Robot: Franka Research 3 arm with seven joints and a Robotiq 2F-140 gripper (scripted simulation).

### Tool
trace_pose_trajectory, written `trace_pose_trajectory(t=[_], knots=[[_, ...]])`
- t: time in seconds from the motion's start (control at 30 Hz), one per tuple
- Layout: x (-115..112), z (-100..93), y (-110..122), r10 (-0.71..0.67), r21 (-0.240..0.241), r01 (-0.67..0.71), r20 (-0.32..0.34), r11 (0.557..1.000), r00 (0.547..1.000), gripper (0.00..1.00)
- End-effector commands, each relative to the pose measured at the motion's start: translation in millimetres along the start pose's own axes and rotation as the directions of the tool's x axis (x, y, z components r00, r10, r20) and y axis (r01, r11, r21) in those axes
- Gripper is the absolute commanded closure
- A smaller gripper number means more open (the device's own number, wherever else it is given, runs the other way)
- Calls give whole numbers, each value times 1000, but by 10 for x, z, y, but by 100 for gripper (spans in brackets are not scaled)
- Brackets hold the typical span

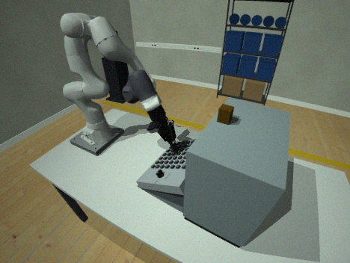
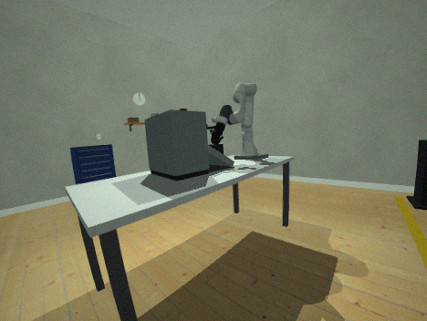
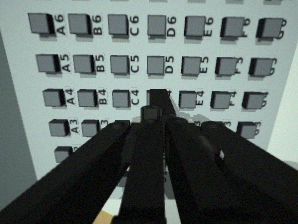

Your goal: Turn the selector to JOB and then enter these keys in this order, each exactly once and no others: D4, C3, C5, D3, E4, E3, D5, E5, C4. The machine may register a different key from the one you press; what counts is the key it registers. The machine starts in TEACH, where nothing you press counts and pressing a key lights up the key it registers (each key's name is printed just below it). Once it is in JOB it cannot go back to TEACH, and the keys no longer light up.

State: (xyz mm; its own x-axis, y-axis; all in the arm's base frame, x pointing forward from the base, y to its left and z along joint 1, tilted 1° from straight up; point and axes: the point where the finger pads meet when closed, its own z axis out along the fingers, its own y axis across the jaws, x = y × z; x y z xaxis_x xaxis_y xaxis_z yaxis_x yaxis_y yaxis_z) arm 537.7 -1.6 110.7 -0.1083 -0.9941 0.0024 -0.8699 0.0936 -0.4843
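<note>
The keypad panel (image 1: 169, 183) (image 3: 100, 45) slopes up against the front of the grey machine box (image 1: 239, 157) (image 2: 175, 143). Its dark selector knob (image 1: 160, 173) sits near the panel's lower edge; I cannot tell its setting. My gripper (image 1: 175, 149) (image 2: 216, 142) (image 3: 157, 102) is shut and empty, its joined fingertips on the D4 key, which they cover. In the wrist view the D5 key (image 3: 156, 65) lies just beyond the tips, the C4 key (image 3: 120, 98) to the left and the E4 key (image 3: 187, 99) to the right. No key is lit.
The machine box stands right beside the keypad on the white table (image 1: 93, 187) (image 2: 137, 196). A small brown box (image 1: 226, 113) sits on top of it. The arm's base (image 1: 96, 138) is at the table's far left. A shelf with blue bins (image 1: 254, 48) stands by the back wall.
</note>
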Motion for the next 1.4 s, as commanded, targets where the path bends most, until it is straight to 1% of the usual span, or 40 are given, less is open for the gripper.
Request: trace_pose_trajectory(t=[0.0,0.53,1.37], knots=[[2,-7,-26,13,6,-13,-3,1000,1000,90],[3,6,-27,13,6,-13,-4,1000,1000,90],[2,86,-27,13,5,-13,-4,1000,1000,90]])
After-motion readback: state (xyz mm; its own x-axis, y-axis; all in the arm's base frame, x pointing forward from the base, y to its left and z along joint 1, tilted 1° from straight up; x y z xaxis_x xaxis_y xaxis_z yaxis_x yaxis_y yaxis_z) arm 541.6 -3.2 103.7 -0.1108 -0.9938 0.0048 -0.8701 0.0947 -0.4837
